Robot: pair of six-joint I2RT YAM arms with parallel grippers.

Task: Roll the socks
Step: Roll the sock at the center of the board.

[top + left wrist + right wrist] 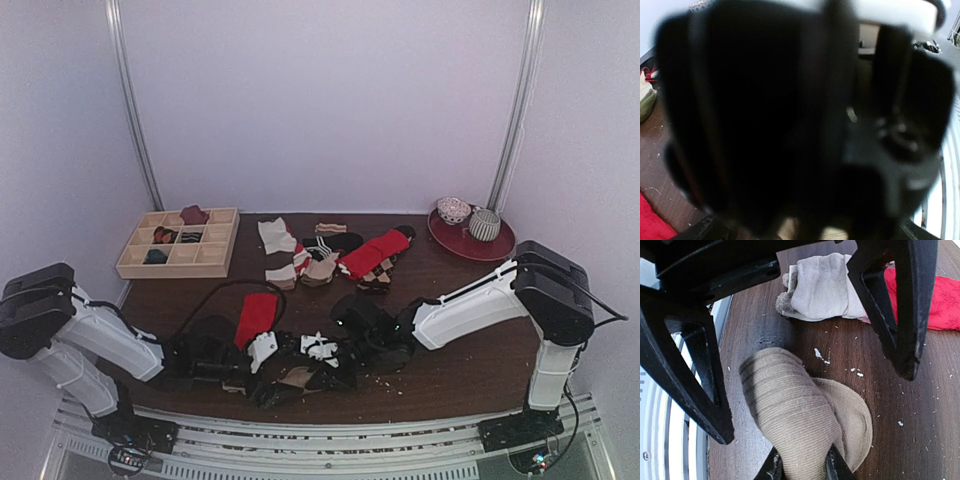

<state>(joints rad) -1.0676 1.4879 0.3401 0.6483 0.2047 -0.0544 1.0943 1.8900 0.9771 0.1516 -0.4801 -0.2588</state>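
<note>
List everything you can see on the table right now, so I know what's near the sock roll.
tan sock: 1, light tan-brown, folded over, near edge under the right gripper
red sock: 1, bright red with a cream end, just beyond the tan one
loose socks: a pile, white, red, striped and checked, centre back
wooden organiser: 1, pale wood, back left, a few dark socks in its compartments
plate: 1, dark red, back right
sock balls: 2, patterned, on the plate
table: 1, dark brown wood
left gripper: 1, black and white, beside the red sock; its own camera is blocked by something dark
right gripper: 1, black, fingers closed on the tan sock
</note>
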